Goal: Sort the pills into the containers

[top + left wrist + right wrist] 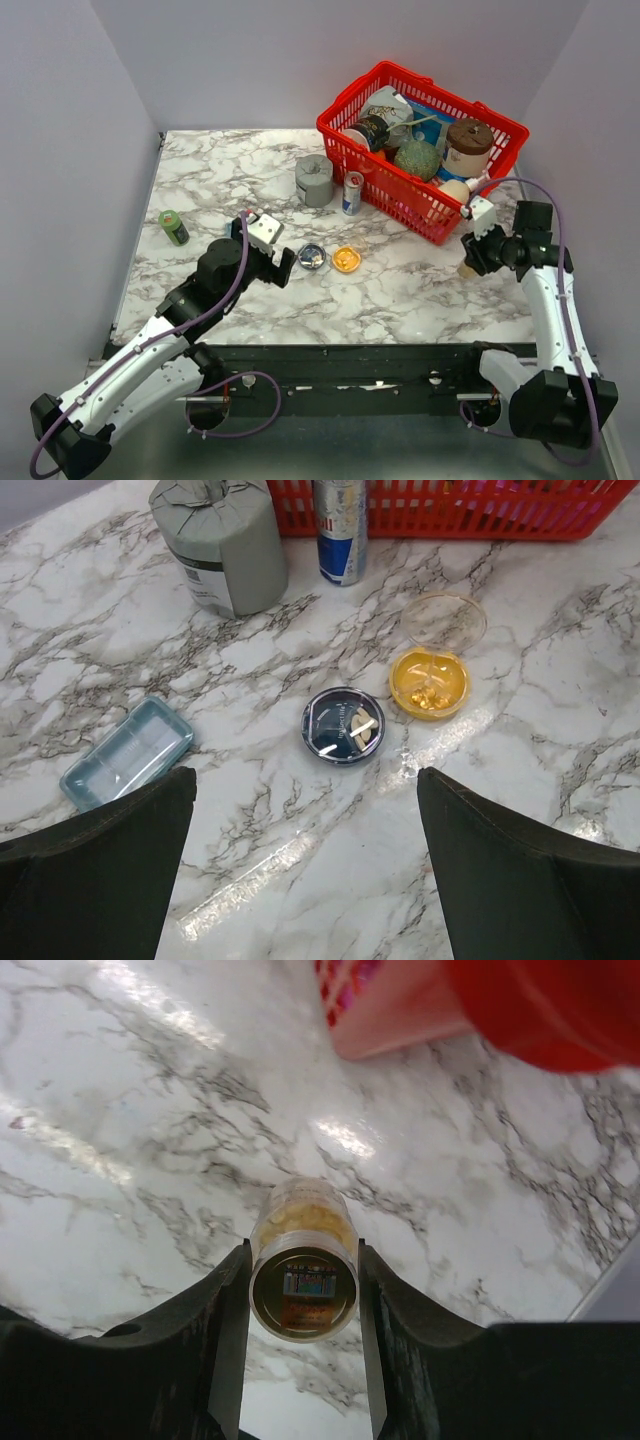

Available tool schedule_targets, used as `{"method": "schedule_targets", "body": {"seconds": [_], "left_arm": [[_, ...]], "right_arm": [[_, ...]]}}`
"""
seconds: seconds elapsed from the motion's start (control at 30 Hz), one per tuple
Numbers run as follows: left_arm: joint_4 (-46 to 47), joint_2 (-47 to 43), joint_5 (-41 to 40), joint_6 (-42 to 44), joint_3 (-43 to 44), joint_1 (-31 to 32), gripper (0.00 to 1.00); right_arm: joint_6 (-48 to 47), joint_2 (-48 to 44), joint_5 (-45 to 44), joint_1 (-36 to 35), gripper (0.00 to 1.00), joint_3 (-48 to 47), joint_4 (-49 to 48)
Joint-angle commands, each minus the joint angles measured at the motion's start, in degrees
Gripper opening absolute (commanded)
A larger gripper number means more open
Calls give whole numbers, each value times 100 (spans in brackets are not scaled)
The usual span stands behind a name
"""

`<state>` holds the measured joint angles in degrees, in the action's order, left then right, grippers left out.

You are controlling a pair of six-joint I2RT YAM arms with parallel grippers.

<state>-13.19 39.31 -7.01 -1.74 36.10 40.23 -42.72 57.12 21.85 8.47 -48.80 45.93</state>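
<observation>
At the far left of the marble table [420, 290] lies what looks like a small green bottle [173, 226], though from above it is too small for me to be sure. My left gripper [305, 880] hangs over the table's left-middle with its fingers [100, 880] spread wide and nothing between them. Just ahead of its left finger a pale blue translucent tray [127, 753] lies flat.

Between my open fingers, a little further out, sits the silvery dish [343, 725]. Its dark bluish inside holds a few pale pills [360, 728]. Just to its right, close but apart, is the orange dish [429, 683] with small yellow pills [428, 695] in it. A clear round lid [444, 623] lies against its far rim.

Beyond the dishes stand a grey squat cylinder [220, 545] and, just to its right, a blue and silver drink can [340, 530]. Behind the can is the red wire basket [420, 140], packed with jars and tins.

At the right side of the table, near the basket's front corner, my right gripper [303, 1290] is clamped on a small clear bottle [303, 1260]. Each finger presses one side of it. Its base, with a barcode sticker, faces my wrist camera, and I see yellowish contents through the wall. I cannot tell whether its far end touches the table.
</observation>
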Motion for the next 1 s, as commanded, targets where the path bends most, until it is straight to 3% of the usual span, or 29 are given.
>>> {"method": "schedule_targets", "body": {"seconds": [0.0, 0.2, 0.97], "left_arm": [[-175, -99, -161, 60, 11, -15, 99], [-166, -134, -135, 51, -6, -24, 99], [-166, -29, -73, 42, -15, -24, 99]], "right_arm": [[-491, 272, 100, 794, 28, -121, -339], [-658, 747, 469, 1446, 28, -359, -357], [-764, 1073, 796, 1526, 28, -122, -559]]}}
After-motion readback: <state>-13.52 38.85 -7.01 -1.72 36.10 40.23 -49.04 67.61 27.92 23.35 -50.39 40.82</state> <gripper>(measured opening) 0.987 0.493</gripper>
